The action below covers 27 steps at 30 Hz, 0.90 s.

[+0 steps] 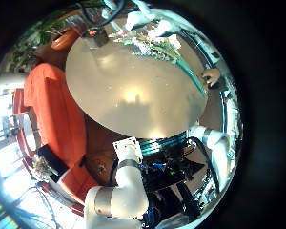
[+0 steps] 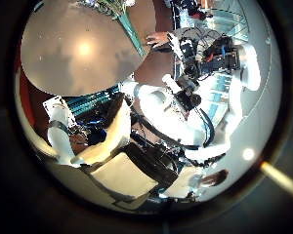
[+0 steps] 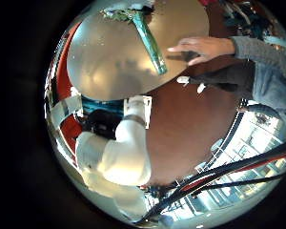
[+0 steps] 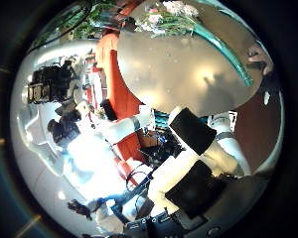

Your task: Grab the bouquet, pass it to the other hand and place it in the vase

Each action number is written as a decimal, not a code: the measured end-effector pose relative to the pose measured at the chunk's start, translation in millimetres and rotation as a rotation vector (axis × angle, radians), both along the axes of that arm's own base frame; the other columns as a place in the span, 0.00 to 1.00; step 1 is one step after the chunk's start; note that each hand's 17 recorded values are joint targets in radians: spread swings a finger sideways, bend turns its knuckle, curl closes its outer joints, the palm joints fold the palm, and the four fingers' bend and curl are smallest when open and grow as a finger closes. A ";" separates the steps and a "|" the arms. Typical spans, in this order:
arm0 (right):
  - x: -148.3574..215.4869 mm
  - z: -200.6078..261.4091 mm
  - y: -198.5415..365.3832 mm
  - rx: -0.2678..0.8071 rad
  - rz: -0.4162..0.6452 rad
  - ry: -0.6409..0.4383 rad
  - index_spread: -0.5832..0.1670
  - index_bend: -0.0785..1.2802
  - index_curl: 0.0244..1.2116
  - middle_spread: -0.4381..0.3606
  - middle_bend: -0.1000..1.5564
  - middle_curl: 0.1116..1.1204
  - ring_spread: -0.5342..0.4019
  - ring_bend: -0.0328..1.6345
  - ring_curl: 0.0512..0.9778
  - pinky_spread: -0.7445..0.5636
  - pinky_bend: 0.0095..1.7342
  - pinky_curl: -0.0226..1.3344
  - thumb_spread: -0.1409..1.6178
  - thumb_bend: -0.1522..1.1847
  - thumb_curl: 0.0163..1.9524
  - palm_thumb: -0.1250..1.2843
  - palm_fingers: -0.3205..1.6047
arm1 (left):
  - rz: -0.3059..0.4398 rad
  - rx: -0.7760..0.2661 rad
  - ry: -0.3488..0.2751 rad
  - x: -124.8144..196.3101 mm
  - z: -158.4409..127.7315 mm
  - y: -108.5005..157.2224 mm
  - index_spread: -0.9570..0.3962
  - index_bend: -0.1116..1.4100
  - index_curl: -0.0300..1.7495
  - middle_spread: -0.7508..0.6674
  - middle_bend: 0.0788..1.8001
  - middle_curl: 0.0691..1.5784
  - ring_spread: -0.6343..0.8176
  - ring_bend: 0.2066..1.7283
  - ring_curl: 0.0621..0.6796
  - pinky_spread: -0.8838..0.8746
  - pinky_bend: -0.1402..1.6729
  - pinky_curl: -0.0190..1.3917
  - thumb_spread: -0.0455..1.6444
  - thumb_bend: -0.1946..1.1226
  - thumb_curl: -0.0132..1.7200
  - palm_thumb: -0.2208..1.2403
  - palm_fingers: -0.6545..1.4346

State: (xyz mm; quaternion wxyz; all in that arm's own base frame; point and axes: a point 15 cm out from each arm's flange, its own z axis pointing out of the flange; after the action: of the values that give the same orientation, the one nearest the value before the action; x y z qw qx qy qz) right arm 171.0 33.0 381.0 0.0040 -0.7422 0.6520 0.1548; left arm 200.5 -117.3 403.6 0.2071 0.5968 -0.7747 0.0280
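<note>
The bouquet [image 1: 143, 43] lies flat on the round table [image 1: 133, 95] near its far rim, flowers at one end and long wrapped stems at the other. A person's hand [image 1: 214, 76] rests at the stem end. The bouquet also shows in the left thumb side view [image 2: 127, 24], the right little finger side view [image 3: 148, 43] and the right thumb side view [image 4: 204, 35]. My left hand [image 2: 88, 136] and right hand [image 4: 194, 139] are both high above the table, away from the bouquet, with relaxed fingers holding nothing.
A sofa [image 1: 52, 105] stands beside the table. The person's sleeve [image 3: 262, 52] reaches in over the table edge by the stems. White robot arm parts [image 3: 119, 153] stand by the near rim. The table's middle [image 4: 179, 69] is bare.
</note>
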 end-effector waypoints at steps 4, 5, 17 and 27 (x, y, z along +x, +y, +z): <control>0.5 0.7 -0.7 -0.001 -0.001 -0.004 0.26 0.19 0.27 0.40 0.23 0.25 0.69 0.31 0.11 0.86 0.29 0.09 0.82 0.10 0.18 0.51 0.34 | 0.002 -0.004 -0.003 0.2 1.0 0.6 0.71 0.35 0.30 0.78 0.07 0.19 0.80 0.12 0.20 0.79 0.17 0.15 0.70 0.13 0.20 0.44 0.41; 1.7 0.5 -1.3 -0.001 -0.003 -0.004 0.26 0.19 0.27 0.38 0.23 0.25 0.69 0.31 0.11 0.86 0.28 0.09 0.81 0.10 0.18 0.51 0.34 | 0.002 -0.006 -0.001 0.1 0.8 0.0 0.71 0.35 0.30 0.78 0.07 0.19 0.80 0.12 0.20 0.79 0.17 0.15 0.70 0.13 0.20 0.44 0.41; 11.5 -2.4 -10.1 -0.001 -0.045 -0.017 0.26 0.18 0.25 0.33 0.22 0.25 0.66 0.32 0.13 0.86 0.28 0.11 0.81 0.10 0.18 0.50 0.36 | -0.066 0.018 0.017 -6.6 -6.9 -1.4 0.70 0.35 0.30 0.78 0.07 0.19 0.80 0.12 0.21 0.79 0.17 0.15 0.70 0.13 0.20 0.44 0.41; 25.9 -20.3 -41.6 -0.001 -0.202 -0.037 0.27 0.17 0.24 0.46 0.23 0.26 0.61 0.37 0.15 0.85 0.29 0.11 0.81 0.10 0.18 0.50 0.39 | -0.179 0.052 0.037 -5.8 -24.9 3.6 0.70 0.34 0.30 0.79 0.07 0.19 0.81 0.12 0.22 0.79 0.17 0.15 0.70 0.13 0.20 0.42 0.40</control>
State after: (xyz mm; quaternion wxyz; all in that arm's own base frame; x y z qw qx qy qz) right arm 196.9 -8.6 360.7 0.0309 -0.6754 0.7234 0.1396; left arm 194.8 -113.7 378.8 0.2075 0.5307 -0.8214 -0.0215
